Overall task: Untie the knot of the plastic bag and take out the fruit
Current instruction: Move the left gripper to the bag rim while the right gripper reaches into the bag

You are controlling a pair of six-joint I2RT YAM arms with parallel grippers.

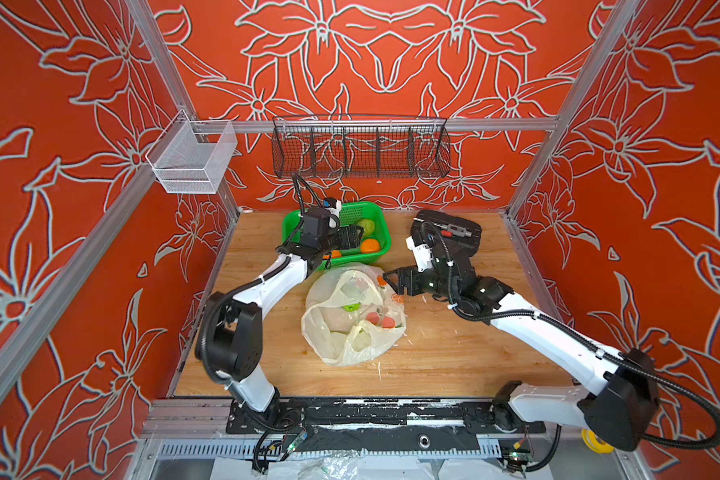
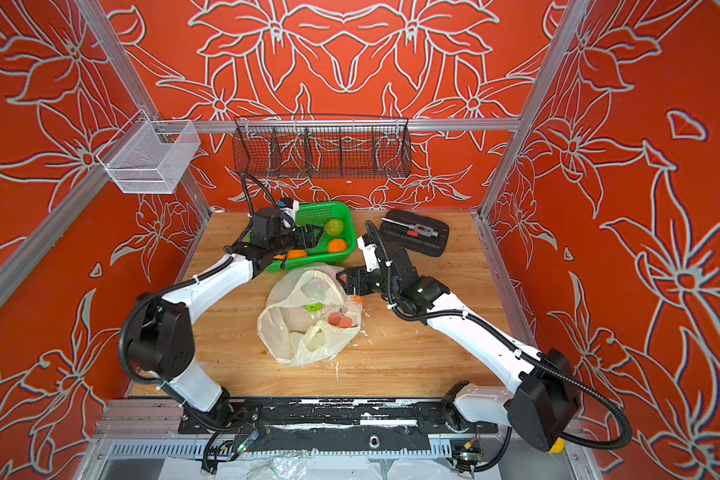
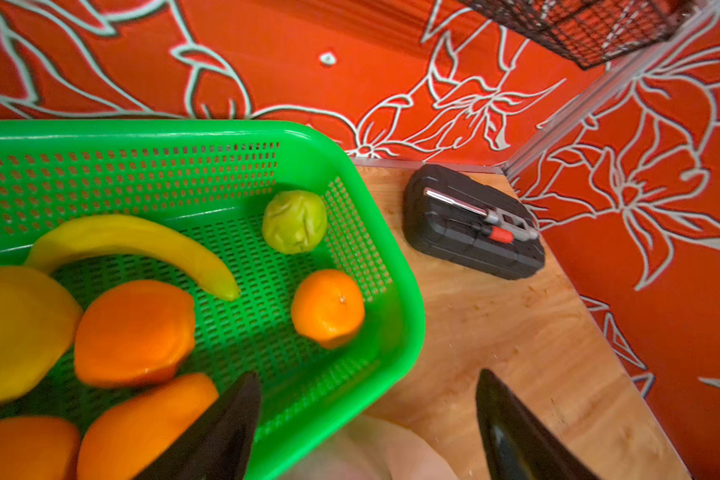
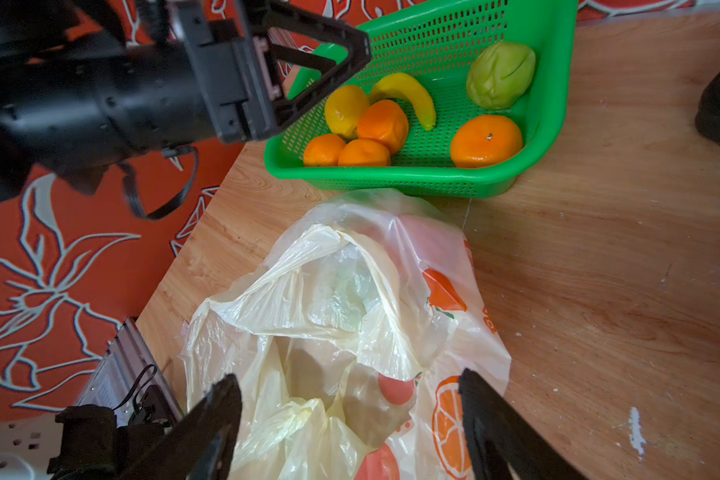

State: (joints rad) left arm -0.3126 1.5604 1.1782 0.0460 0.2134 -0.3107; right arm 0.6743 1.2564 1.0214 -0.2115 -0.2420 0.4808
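Left end effector (image 3: 366,376) hangs with jaws wide and nothing between them over the near rim of the green basket (image 3: 225,133). The right end effector (image 4: 348,377), equally wide and holding nothing, hovers just above the plastic bag (image 4: 350,311). That bag lies crumpled, mouth gaping, mid-worktop (image 1: 454,361), just beside the basket, which stands by the back edge. Four oranges (image 4: 486,141), a lemon (image 4: 346,110), a bumpy green fruit (image 4: 499,75) and a banana (image 4: 408,93) sit inside the basket.
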